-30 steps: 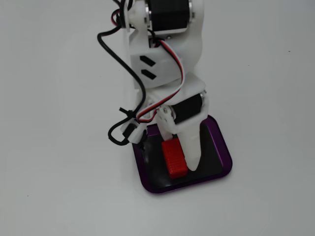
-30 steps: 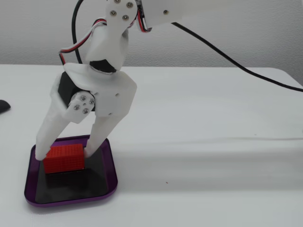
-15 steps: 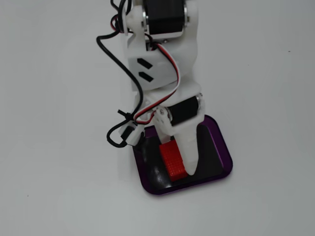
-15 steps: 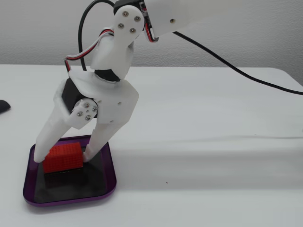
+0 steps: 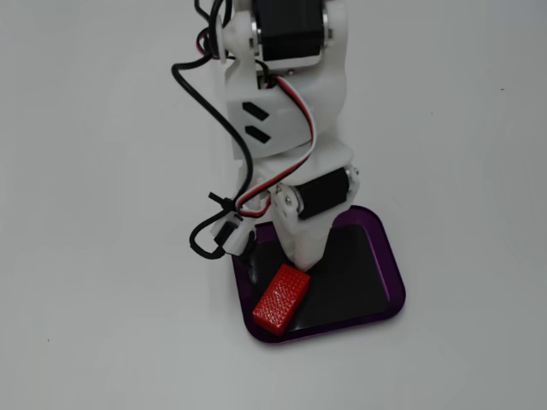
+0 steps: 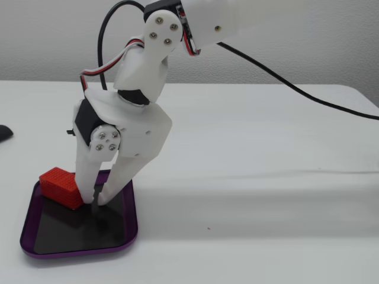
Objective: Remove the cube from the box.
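Observation:
The red studded cube (image 5: 279, 297) lies in the purple-rimmed box (image 5: 395, 273), tilted, with one end up on the rim at the box's near left corner. In the other fixed view the cube (image 6: 59, 186) sits propped at the box's (image 6: 77, 248) far left rim. My gripper (image 6: 98, 201) points down onto the black floor just right of the cube, beside it and not around it. Its fingertips meet and hold nothing. In the first fixed view the gripper (image 5: 301, 263) is just above the cube's upper end, and its tips are hidden under its white body.
The box stands on a plain white table. Black cables (image 5: 214, 111) loop along the arm's left side. A cable (image 6: 308, 94) trails right across the table. A small dark object (image 6: 3, 131) lies at the left edge.

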`<state>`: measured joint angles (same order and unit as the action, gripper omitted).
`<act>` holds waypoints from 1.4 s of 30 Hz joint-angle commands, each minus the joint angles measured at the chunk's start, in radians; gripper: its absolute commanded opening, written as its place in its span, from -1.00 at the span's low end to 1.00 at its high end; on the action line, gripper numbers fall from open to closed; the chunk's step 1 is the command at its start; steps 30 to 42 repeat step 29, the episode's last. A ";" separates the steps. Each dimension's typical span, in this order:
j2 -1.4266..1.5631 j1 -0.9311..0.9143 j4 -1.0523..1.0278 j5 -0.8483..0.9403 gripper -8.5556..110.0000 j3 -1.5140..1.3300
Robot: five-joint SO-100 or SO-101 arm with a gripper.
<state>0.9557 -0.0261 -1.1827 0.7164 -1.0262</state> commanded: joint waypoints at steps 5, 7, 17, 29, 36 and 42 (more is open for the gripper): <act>0.044 0.009 -0.106 0.009 -0.85 0.084; 0.078 0.008 -0.161 0.012 -0.82 0.158; 0.137 0.009 -0.255 0.166 -0.52 0.224; -0.028 -0.043 -0.206 0.281 -0.52 0.235; -0.028 -0.043 -0.206 0.281 -0.52 0.235; -0.028 -0.043 -0.206 0.281 -0.52 0.235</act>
